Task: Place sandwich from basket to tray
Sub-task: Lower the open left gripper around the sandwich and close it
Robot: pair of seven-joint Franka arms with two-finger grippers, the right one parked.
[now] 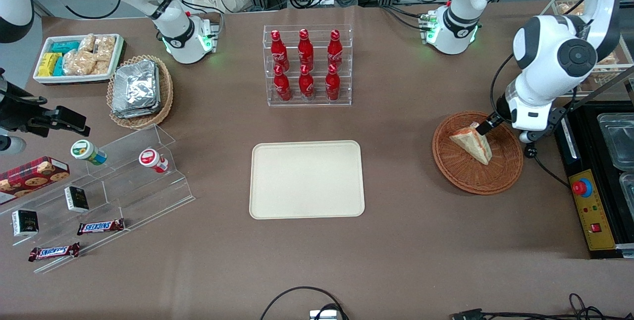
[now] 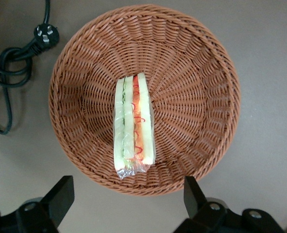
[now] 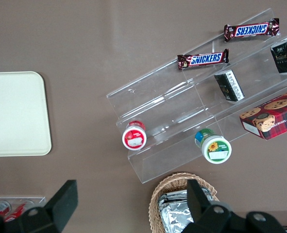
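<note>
One triangular pale-bread sandwich (image 2: 133, 125) lies in the one round reddish-brown wicker basket (image 2: 201, 87). Gripper (image 2: 128, 196) hovers above it, fingers spread wide. One cream rectangular tray (image 1: 306, 180), toward the parked arm's end; left wrist view omits it.

Even, bright light from overhead falls across the brown surface (image 1: 406, 240), leaving only soft, short shadows beside the tray (image 1: 307, 180) and under the basket (image 1: 500, 181). Glare shows on the clear bottle rack (image 1: 308, 65) and the foil packs (image 1: 134, 88), and the front view stays sharp to its edges. At the wrist the tool (image 2: 128, 204) hangs above the basket, its dark fingers (image 2: 60, 194) slightly soft while the sandwich (image 2: 133, 125) is crisp
</note>
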